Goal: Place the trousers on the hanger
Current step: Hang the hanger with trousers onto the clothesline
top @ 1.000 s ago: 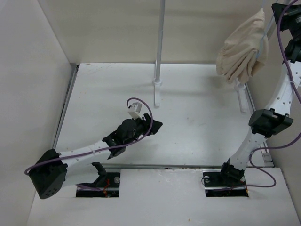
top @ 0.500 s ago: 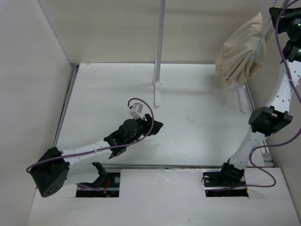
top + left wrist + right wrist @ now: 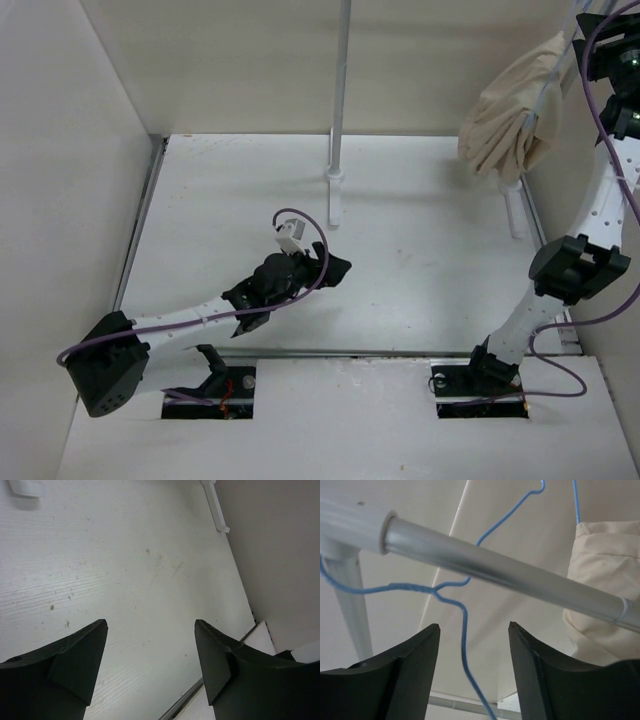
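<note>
right claw (image 3: 474, 629): reaching up high into the far right corner, spreading its fingers wide, gripping nothing. pointing at a silver rail (image 3: 495, 567) slanting across the wrist view.

hanger (image 3: 395, 585): showing as a thin blue wire, bending around the rail and running down through the gap between the right claw's fingers. touching either finger or not: impossible to tell.

trousers (image 3: 605, 575): hanging in a cream, wrinkled bunch at the right end of the rail, raised well above the surface, just beside the right claw. taking one strand of the blue wire down into the top of the cloth. draping over the hanger's bar or only bunching against it: impossible to tell.

left claw (image 3: 150, 625): hovering low over the middle of the white surface (image 3: 125, 555), spreading its fingers wide, holding nothing. sitting well apart from the trousers and the hanger.

white upright pole (image 3: 340, 90): rising from the far middle of the surface, beyond the left claw.
</note>
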`<state>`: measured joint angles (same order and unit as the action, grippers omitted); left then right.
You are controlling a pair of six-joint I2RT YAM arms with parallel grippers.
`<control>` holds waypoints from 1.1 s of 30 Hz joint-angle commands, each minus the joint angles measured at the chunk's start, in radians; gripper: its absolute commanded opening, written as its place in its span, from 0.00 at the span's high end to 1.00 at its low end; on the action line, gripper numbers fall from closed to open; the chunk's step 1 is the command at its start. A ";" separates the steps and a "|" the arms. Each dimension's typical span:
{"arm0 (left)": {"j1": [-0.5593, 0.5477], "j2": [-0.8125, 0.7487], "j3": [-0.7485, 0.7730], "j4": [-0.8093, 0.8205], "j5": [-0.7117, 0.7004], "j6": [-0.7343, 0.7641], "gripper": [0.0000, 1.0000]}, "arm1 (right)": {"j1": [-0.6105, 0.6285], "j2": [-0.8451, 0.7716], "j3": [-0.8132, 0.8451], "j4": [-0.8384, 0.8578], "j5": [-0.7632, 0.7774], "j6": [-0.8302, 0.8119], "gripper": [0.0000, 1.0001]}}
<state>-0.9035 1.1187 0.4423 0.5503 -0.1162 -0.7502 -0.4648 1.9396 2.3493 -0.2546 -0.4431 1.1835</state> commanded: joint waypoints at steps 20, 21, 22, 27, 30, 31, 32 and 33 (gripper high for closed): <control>0.065 -0.122 0.058 -0.111 -0.073 0.008 0.00 | 0.001 -0.795 -0.904 0.314 0.242 -0.206 0.18; 0.071 -0.119 0.067 -0.133 -0.071 0.006 0.00 | 0.013 -0.832 -0.945 0.319 0.259 -0.217 0.19; 0.079 -0.119 0.078 -0.162 -0.074 0.006 0.00 | 0.037 -0.879 -1.002 0.327 0.283 -0.231 0.24; 0.093 -0.115 0.107 -0.286 -0.105 0.006 0.00 | 0.200 -1.131 -1.296 0.353 0.397 -0.332 0.77; 0.097 -0.115 0.113 -0.351 -0.128 0.005 0.00 | 0.312 -1.298 -1.465 0.330 0.487 -0.380 0.90; 0.097 -0.111 0.118 -0.380 -0.135 0.003 0.00 | 0.344 -1.359 -1.520 0.318 0.529 -0.389 0.92; 0.097 -0.108 0.122 -0.404 -0.141 0.003 0.00 | 0.375 -1.421 -1.568 0.298 0.572 -0.400 0.92; 0.099 -0.106 0.125 -0.427 -0.145 0.003 0.00 | 0.405 -1.480 -1.611 0.267 0.608 -0.409 0.93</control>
<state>-0.8108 1.0172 0.5190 0.2165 -0.2214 -0.7559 -0.1196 0.5770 0.8230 0.0288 0.0059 0.8482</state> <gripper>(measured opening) 0.997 0.077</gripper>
